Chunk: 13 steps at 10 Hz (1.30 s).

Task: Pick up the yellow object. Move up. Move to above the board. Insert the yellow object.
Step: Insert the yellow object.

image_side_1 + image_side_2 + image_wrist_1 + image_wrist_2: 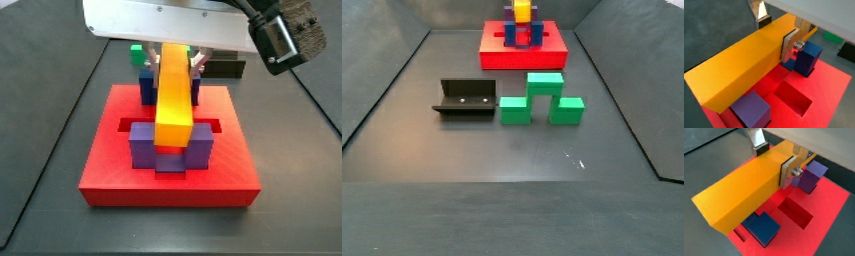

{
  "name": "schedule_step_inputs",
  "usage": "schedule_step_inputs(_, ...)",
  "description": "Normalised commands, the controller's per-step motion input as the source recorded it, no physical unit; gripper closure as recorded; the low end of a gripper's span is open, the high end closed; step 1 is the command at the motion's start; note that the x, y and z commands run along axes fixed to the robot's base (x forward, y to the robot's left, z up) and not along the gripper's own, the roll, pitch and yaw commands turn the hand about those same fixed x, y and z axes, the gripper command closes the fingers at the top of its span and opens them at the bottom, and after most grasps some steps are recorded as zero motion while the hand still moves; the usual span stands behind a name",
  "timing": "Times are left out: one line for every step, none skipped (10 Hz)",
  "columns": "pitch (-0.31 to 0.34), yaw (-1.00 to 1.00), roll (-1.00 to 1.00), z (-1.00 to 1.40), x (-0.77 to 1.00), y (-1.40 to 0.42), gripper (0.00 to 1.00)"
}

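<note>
Yellow bar [741,57]: held level above the red board [827,95], lying along the line between the posts; in a side view [174,85] it runs across the board from back to front.
Gripper [777,32]: closed on the yellow bar; one silver finger [791,44] lies flat against the bar's side, the opposite finger mostly hidden behind it. Grip sits near the middle.
Handling (judgement): rigid, smooth-faced, probably light. Flat parallel sides suit the pads, but a slick surface could let the free ends sag or twist.
Best hold (judgement): across the two long flat sides, near mid-length.
Board: at the far end of the floor in a side view [525,55], bearing blue post [807,59] and purple post [751,111], with an open square recess [794,97].
Wrist views and one side view: finger contact, the recess below the bar.
Side views only: green stepped block [543,100] and the fixture [465,98] in full, both well apart from the board; alignment of bar to posts.
Not visible: whether the bar touches the board.
</note>
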Motion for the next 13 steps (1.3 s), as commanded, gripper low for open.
schedule_step_inputs(0.0,0.11,0.06,-0.15,0.0,0.0,1.0)
schedule_step_inputs(0.0,0.06,0.05,-0.17,0.0,0.0,1.0)
schedule_step_inputs(0.0,0.03,0.04,-0.21,-0.01,0.0,1.0)
schedule_step_inputs(0.0,0.0,0.04,-0.2,-0.02,-0.02,1.0)
schedule_step_inputs(0.0,0.0,0.03,-0.23,-0.05,-0.04,1.0)
schedule_step_inputs(0.0,0.0,0.0,-0.22,-0.01,-0.04,1.0)
schedule_step_inputs(0.0,0.0,0.0,-0.21,0.0,0.0,1.0)
schedule_step_inputs(0.0,0.0,0.0,-0.22,0.0,0.0,1.0)
schedule_step_inputs(0.0,0.0,0.0,-0.26,0.0,0.0,1.0)
schedule_step_inputs(0.0,0.0,0.0,-0.3,0.0,0.0,1.0)
schedule_step_inputs(0.0,0.0,0.0,-0.31,0.01,-0.02,1.0)
schedule_step_inputs(0.0,0.01,0.0,-0.3,0.01,-0.03,1.0)
schedule_step_inputs(0.0,0.01,0.0,-0.31,0.0,-0.03,1.0)
